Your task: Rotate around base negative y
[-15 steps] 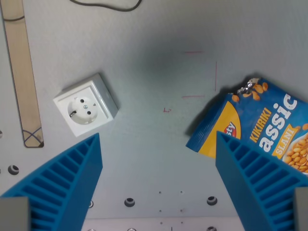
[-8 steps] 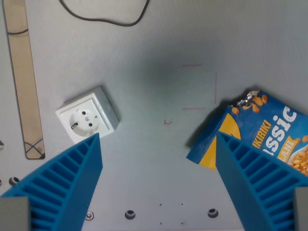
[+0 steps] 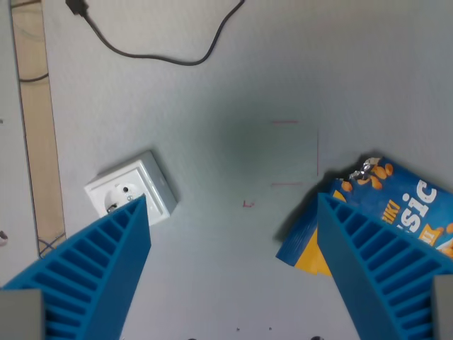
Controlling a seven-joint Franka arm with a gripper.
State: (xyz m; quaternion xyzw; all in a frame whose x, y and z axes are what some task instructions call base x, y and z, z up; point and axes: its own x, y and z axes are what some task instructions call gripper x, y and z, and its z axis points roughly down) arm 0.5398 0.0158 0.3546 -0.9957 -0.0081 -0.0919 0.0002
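Gripper (image 3: 233,269) is what you turn here, and you see it from the wrist view as two blue ribbed fingers (image 3: 92,280) rising from the bottom corners, one at 7 o'clock and one at 5 o'clock. They are spread wide with nothing between them; bare grey table (image 3: 233,85) shows through the gap.

At 8 o'clock you find a white wall socket (image 3: 131,195) lying on the table, turned at a slant, its lower corner just hidden behind the tip of the finger on the wrist view's left. At 4 o'clock a blue and yellow peanut bag (image 3: 375,198) lies flat, its torn top corner pointing toward 11 o'clock; the finger on the wrist view's right covers much of it, and the picture's edge cuts off the rest.

A black cable (image 3: 170,57) loops across the top from 11 o'clock to 12 o'clock, with a plug end at the upper left. A pale wooden strip (image 3: 35,127) runs down the 9 o'clock edge. Faint red marks (image 3: 297,152) sit on the table just right of center, near the bag's torn corner.
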